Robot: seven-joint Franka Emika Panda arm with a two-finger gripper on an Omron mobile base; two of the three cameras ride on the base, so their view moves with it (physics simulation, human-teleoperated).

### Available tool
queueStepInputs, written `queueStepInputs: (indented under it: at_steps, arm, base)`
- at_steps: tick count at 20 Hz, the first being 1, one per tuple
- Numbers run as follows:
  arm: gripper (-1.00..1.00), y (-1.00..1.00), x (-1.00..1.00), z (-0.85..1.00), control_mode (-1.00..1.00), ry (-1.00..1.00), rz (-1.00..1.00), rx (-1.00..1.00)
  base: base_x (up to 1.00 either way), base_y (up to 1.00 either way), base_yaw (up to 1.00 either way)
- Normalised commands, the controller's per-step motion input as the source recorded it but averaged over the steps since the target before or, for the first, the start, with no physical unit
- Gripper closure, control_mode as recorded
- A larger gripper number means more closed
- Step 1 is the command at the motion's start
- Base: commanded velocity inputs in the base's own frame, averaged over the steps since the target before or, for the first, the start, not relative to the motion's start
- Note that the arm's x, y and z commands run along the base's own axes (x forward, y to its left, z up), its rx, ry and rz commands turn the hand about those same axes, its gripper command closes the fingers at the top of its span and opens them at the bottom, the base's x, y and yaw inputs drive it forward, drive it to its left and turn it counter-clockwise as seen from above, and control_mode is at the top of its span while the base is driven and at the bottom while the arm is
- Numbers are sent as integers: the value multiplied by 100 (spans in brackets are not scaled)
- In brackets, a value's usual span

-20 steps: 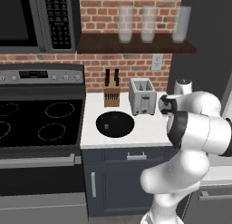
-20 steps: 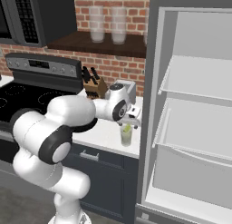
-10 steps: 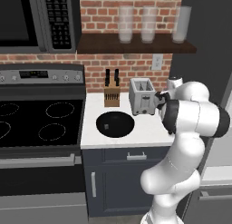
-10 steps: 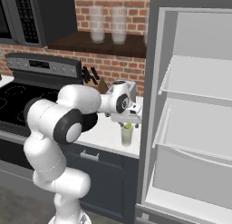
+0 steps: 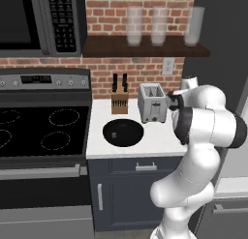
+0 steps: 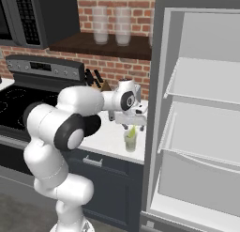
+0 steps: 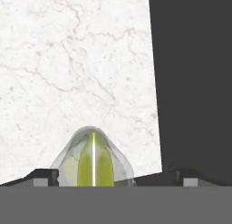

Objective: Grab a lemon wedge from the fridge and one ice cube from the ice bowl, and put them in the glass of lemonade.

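Above the short clear glass of pale yellow-green lemonade (image 6: 130, 140) hangs the white arm's two-finger gripper (image 6: 132, 124), with both jaws spread wide apart and nothing between them. Inside the glass sits the small yellowish-green lemon wedge (image 7: 94, 163), standing up on its thin edge and poking a little over the rim. Seen from the hand, right under the spread fingertips (image 7: 45, 177), with the wedge in the middle of the glass (image 7: 72, 151). Standing on the white marble counter top (image 6: 107, 138), close to its front edge and just beside the open tall dark grey fridge (image 6: 161, 57). Inside the fridge, white shelves (image 6: 201, 94) with nothing to make out on them. Farther left on the same counter (image 5: 160, 140), the wide round black ice bowl (image 5: 123, 132), lying flat near the front. Inside it, a small grey ice cube. Behind the bowl, a small wooden block with black knife handles (image 5: 119, 100), and next to it a shiny silver toaster (image 5: 152, 103), both against the red brick wall (image 5: 140, 67). Up on the dark wooden shelf (image 5: 145, 47), three tall frosted glasses (image 5: 159, 25) in a row. To the left, a black stove top with round rings (image 5: 43, 127) and a black microwave (image 5: 38, 21) above it.
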Motion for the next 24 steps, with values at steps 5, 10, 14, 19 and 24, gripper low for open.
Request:
queueStepInputs:
  at_steps: [5, 10, 14, 19, 24]
  arm:
    - [-100, 0, -54, 25, -100, -3, 0, 0]
    - [-100, 1, -89, 80, -100, -50, 0, -3]
    - [-100, 19, -88, 100, -100, -68, 2, -4]
    - [-100, 42, -100, 100, -100, -68, 7, -1]
    - [-100, 67, -100, 100, -100, -72, 5, 0]
  base:
    - [0, 0, 0]
    - [0, 0, 0]
    - [0, 0, 0]
    - [0, 0, 0]
    - [0, 0, 0]
